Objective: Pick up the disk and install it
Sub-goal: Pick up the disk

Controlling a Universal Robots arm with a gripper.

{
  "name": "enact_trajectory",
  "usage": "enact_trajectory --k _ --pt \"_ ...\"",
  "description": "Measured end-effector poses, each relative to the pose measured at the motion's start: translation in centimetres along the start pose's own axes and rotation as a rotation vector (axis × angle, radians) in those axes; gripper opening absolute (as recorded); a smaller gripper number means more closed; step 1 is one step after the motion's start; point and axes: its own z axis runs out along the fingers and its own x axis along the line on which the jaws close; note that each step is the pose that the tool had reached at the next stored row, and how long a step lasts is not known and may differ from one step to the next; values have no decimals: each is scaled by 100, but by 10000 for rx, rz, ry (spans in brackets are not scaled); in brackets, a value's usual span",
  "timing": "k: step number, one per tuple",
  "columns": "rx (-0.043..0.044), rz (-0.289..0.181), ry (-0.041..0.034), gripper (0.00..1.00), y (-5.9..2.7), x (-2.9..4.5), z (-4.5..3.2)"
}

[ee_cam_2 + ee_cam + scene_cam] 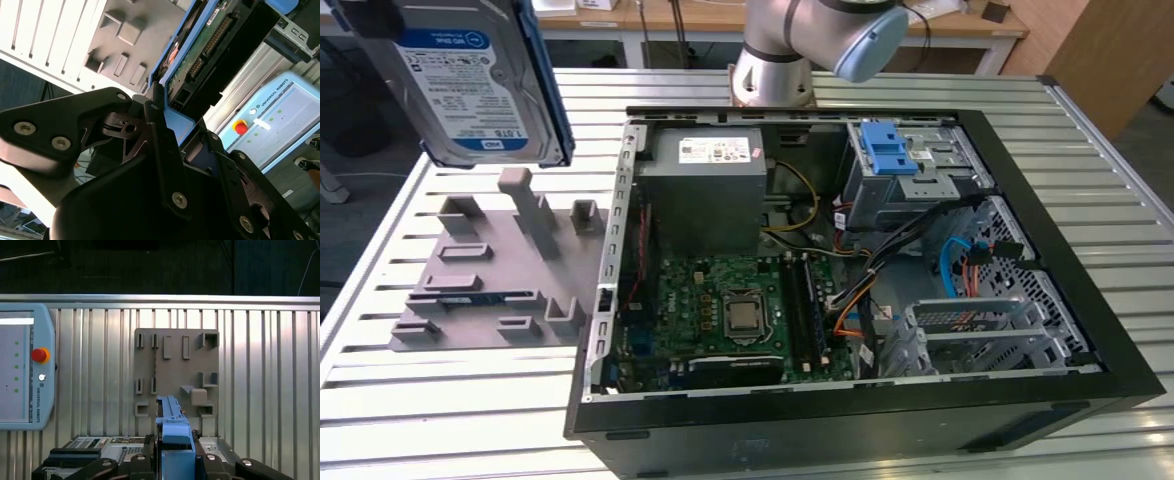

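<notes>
The disk (474, 80) is held aloft at eleven o'clock in the exterior view, clamped tight by the gripper (176, 460). Pickup is judged done; for installing, alignment with the open case (827, 425), toward four o'clock, is called for.

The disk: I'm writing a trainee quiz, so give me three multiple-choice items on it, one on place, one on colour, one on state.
1. Where is the disk? A) in the air over the grey fixture plate B) lying flat on that plate C) standing in its slots
2. What colour are its rails? A) red B) blue C) yellow
3. How is it held? A) lying loose B) by a person's hand C) clamped in the gripper
1 A: the exterior view shows it raised clear of the plate. 2 B: blue edges frame it there. 3 C: both wrist views show the gripper closed on a rail.
</notes>
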Motion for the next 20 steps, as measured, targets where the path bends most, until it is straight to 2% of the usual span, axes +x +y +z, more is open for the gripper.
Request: enact_trajectory --k 11,20 --pt "-1 -1 2 36 -179 67 -1" --pt "0 0 6 36 -322 80 1"
